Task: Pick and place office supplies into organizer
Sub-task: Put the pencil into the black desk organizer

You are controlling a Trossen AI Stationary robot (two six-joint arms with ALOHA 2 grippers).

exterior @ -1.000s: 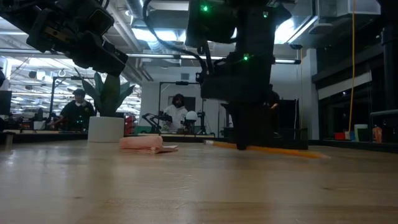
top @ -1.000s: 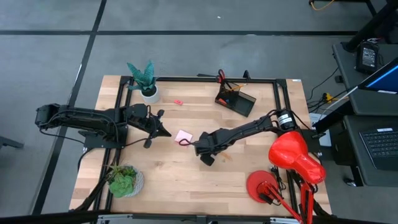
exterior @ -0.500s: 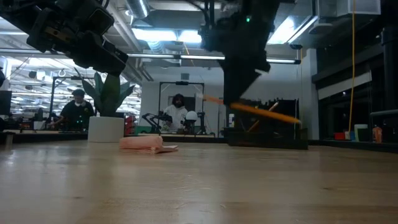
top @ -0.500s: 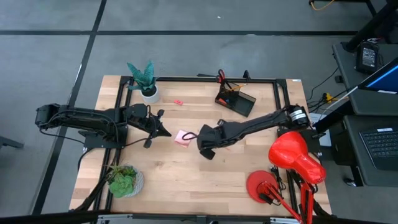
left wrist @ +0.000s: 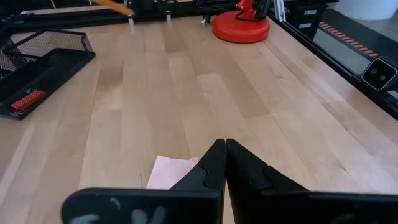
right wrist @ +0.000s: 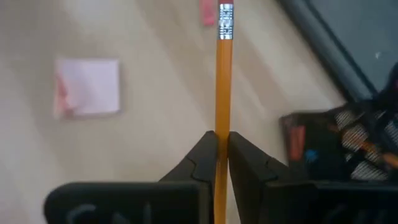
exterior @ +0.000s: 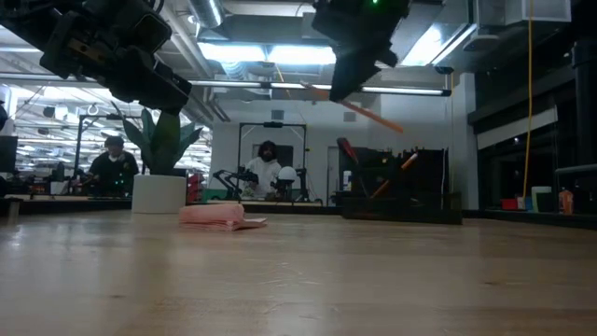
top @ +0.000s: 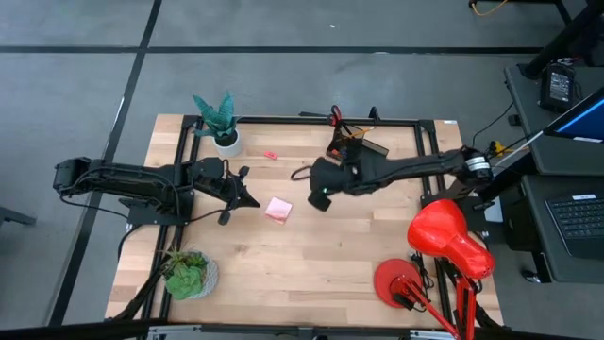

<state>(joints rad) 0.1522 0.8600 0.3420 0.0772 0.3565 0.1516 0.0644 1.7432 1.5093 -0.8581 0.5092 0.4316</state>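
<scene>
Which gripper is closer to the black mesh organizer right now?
Right. The right gripper, shut on an orange pencil, hangs just beside the black mesh organizer. The left gripper waits farther off, beyond the pink sticky-note pad.

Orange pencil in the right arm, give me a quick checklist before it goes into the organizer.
1. Grip: right gripper fingers shut on the orange pencil: ok.
2. Pencil clear of the table: held high in the low view: ok.
3. Gripper directly above the organizer: beside it, not over it: not ok.
4. Free space in the organizer: ok.
5. Left gripper out of the way, near the pink sticky-note pad: ok.
</scene>
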